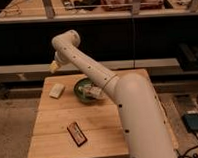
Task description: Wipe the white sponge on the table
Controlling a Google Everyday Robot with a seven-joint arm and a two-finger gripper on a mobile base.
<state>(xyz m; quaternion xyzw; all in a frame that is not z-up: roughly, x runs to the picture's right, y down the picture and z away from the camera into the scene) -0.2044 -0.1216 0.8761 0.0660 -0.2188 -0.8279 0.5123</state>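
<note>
Camera view: the squarish pale-plank wooden table [56, 146] has lots of bare room along its front and left edges, just a flat dark-red packet [77, 133] near the front. The round green bowl [78, 88] at the back holds something whitish. The small flat off-white sponge [56, 90] lies near the far-left corner, with the gripper [54, 67] hanging above it, jaws wide apart, gripping nothing
</note>
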